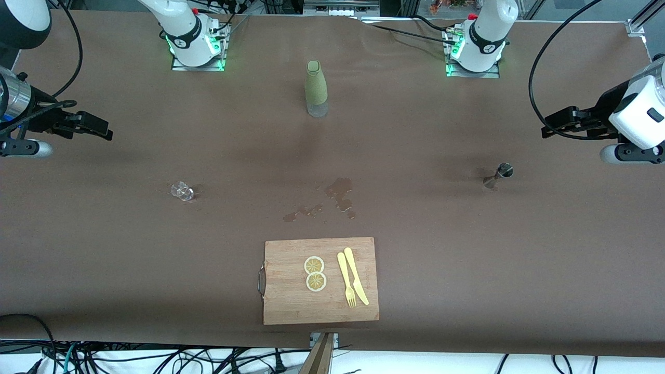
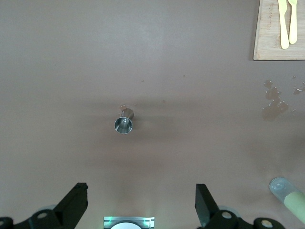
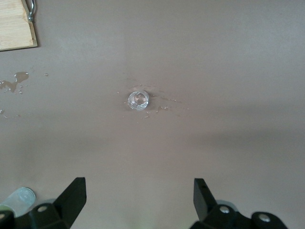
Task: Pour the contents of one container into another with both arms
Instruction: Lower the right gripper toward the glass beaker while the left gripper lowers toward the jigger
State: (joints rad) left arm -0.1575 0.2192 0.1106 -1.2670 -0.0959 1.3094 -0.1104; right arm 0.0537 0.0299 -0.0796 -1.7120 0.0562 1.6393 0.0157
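A green bottle (image 1: 316,88) with a clear base stands upright mid-table, between the two arm bases. A small clear glass (image 1: 182,190) sits toward the right arm's end; in the right wrist view the glass (image 3: 138,100) lies ahead of my open, empty right gripper (image 3: 139,195). A metal jigger (image 1: 499,175) stands toward the left arm's end; the left wrist view shows the jigger (image 2: 124,123) ahead of my open, empty left gripper (image 2: 140,200). Both grippers, right (image 1: 106,132) and left (image 1: 545,130), hang high over bare table at their own ends.
A wet spill (image 1: 340,197) marks the brown cloth mid-table. Nearer the front camera lies a wooden cutting board (image 1: 291,306) with two lemon slices (image 1: 315,272), a yellow fork (image 1: 345,280) and a knife (image 1: 356,275).
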